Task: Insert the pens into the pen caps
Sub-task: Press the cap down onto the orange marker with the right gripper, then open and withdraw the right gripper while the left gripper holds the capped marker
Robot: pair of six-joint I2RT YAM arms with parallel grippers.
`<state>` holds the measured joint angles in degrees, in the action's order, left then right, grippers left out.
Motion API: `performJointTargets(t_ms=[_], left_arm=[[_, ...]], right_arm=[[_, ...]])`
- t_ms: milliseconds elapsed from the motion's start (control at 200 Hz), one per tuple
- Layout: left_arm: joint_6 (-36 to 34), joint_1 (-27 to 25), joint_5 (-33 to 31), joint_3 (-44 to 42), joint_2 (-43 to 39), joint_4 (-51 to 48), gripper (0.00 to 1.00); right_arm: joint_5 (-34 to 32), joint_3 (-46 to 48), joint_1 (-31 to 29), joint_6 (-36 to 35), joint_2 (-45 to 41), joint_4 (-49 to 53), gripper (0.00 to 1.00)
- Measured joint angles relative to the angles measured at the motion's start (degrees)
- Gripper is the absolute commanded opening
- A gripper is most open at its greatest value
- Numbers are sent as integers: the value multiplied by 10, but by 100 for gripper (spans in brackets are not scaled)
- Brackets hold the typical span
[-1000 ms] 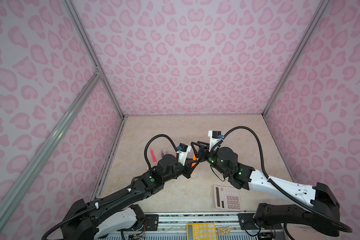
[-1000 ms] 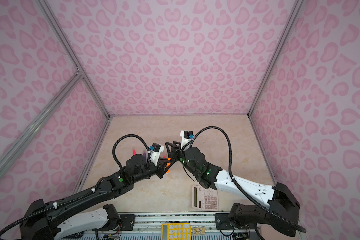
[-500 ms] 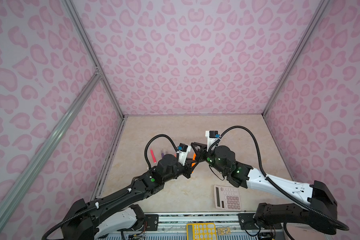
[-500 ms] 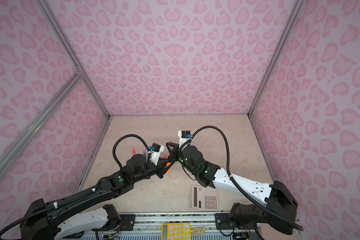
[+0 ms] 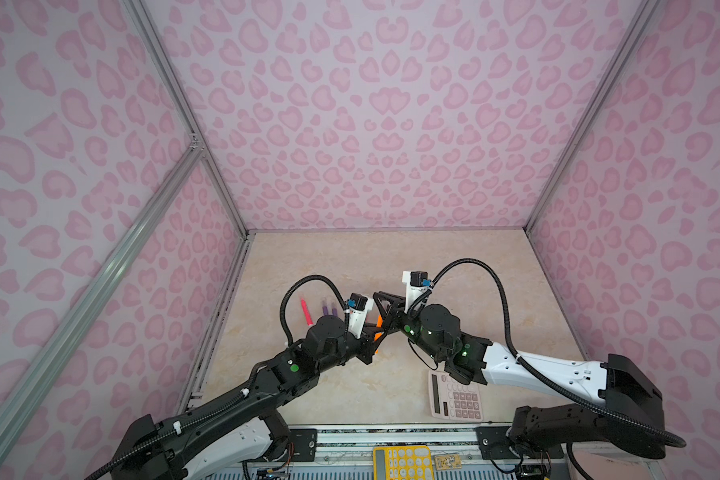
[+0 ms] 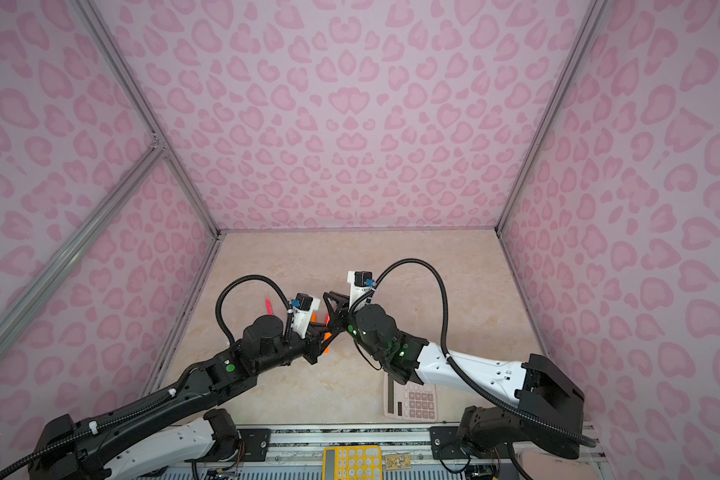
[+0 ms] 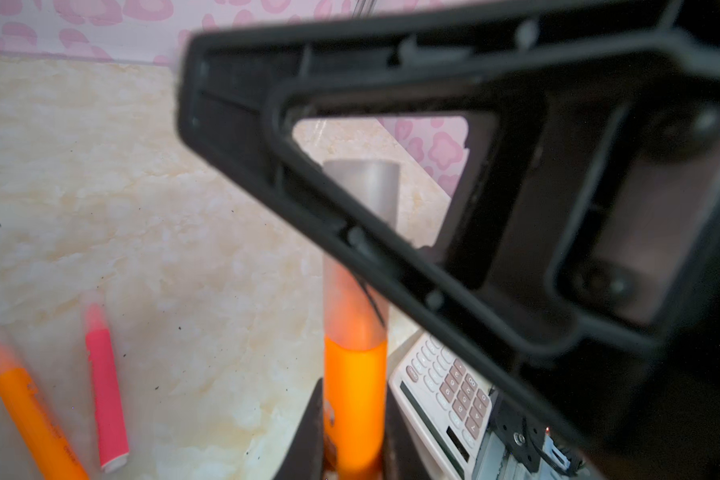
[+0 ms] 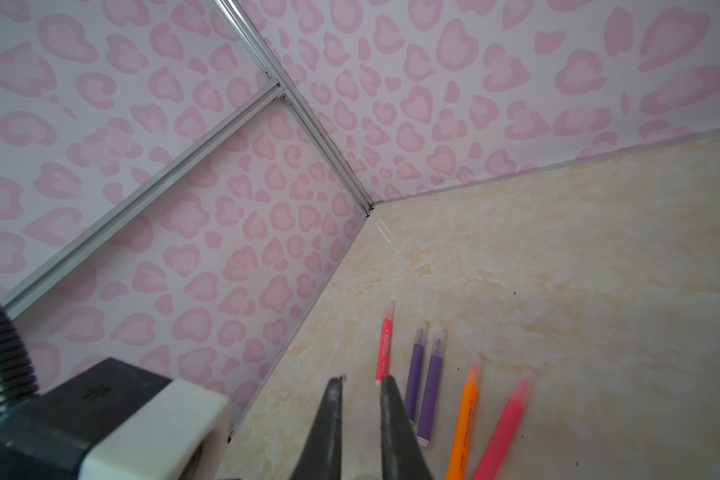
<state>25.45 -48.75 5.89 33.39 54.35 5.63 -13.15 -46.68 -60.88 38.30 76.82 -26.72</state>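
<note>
**Capped orange pen held between the two grippers at mid-table**

We see a beige marbled table (image 5: 454, 266) boxed in by walls (image 5: 371, 104) papered with pink heart blotches, with aluminium rails (image 5: 171, 83) running up the corners. A pink calculator (image 5: 456, 401) lies near the front right, partly under the right arm. A yellow calculator (image 5: 402, 463) on the front rail is cut off by the frame edge.

The left gripper (image 7: 352, 432) is clamped on the held orange pen (image 7: 354, 386) above mid-table, and a clear pen cap (image 7: 360, 187) sits over its tip. A finger (image 7: 391, 266) of the right gripper (image 8: 362, 379) crosses in front of that cap. Its jaws stand close together with a narrow gap, and we cannot tell whether they pinch the cap.

On the table's left side lie a pink-red pen (image 8: 384, 353), two purple pens (image 8: 431, 382), a loose orange pen (image 8: 466, 419) and a second pink-red pen (image 8: 501, 432). The purple pair wear clear caps; the other tips are too blurred to judge. In both top views the arms cover the spot where pen and cap meet.
</note>
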Motion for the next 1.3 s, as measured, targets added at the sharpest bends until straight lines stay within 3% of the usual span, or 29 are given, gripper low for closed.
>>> performJointTargets(t_ms=[330,835,1065,1195,1245,1300], left_arm=[[1,71,119,-28,-23,-10,4],[2,98,165,-38,-71,-70,4],[-1,98,167,-38,-80,-85,4],[-6,98,170,-22,-63,-85,4],[21,109,84,-10,-50,-71,4],[43,120,11,1,-36,-54,4]], right_arm=[[-34,26,-25,16,27,-65,0],[-124,31,-87,26,62,-121,0],[-130,37,-92,26,57,-124,0],[-141,38,-92,13,40,-111,35],[-131,38,-93,6,25,-79,50],[-116,33,-90,-7,7,-44,59]])
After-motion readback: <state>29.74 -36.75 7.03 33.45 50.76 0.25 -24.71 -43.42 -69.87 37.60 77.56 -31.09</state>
